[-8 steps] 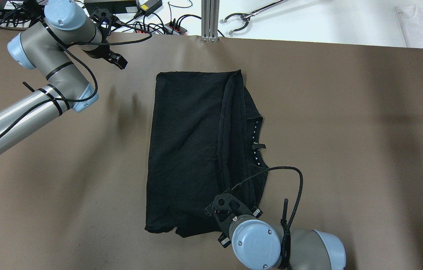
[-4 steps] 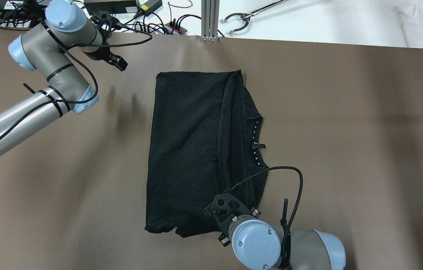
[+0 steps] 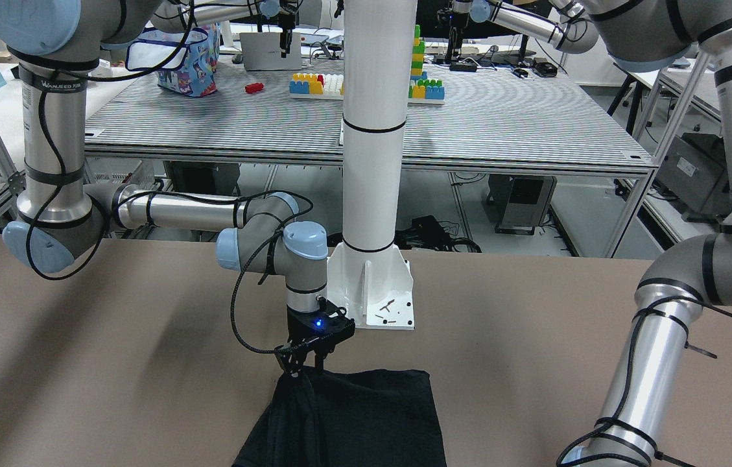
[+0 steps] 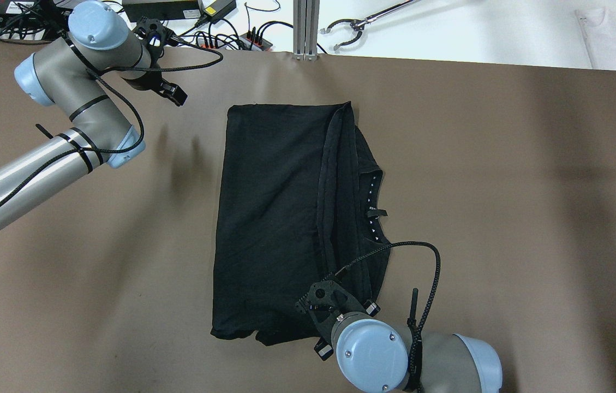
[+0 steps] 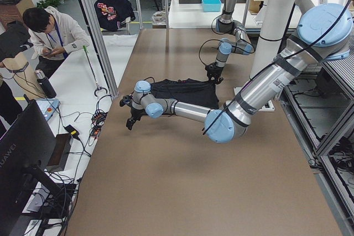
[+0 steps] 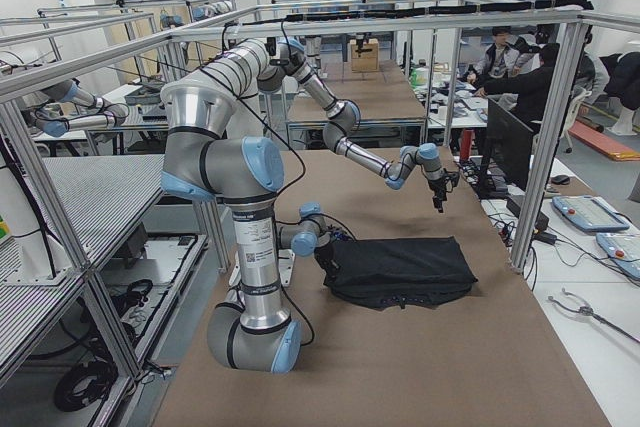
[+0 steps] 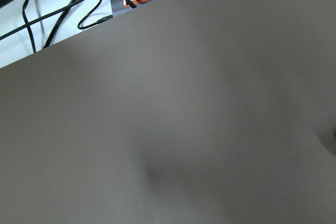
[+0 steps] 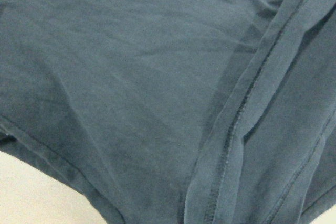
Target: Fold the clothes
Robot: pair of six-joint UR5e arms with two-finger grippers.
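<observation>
Bright, even light; soft shadows

You see the clothes (image 4: 269,218) as matt black cloth, softly creased, hems stitched; the table (image 4: 504,191) is smooth matt brown; the white pole (image 3: 375,162) looks glossy.

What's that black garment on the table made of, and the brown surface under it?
The black garment looks like soft, matte knit, likely cotton jersey: fine wrinkles, limp drape, stitched hems. The brown table cover looks like a smooth matte sheet, maybe vinyl or paper; no weave shows.
</observation>
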